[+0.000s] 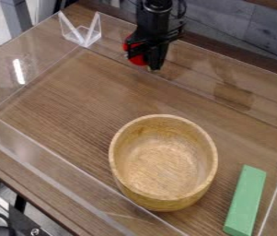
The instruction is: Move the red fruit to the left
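Observation:
The red fruit (134,50) is a small bright red toy, partly hidden behind the black fingers of my gripper (149,57). The gripper hangs from the top of the view at the back of the wooden table, left of centre, and is shut on the fruit. The fruit looks lifted slightly off the table surface, though its underside is hard to make out. Its green stem is not visible.
A round wooden bowl (164,160) sits at the front centre. A green rectangular block (245,200) lies at the front right. Clear plastic walls (30,64) ring the table, with a folded clear corner piece (82,31) at the back left.

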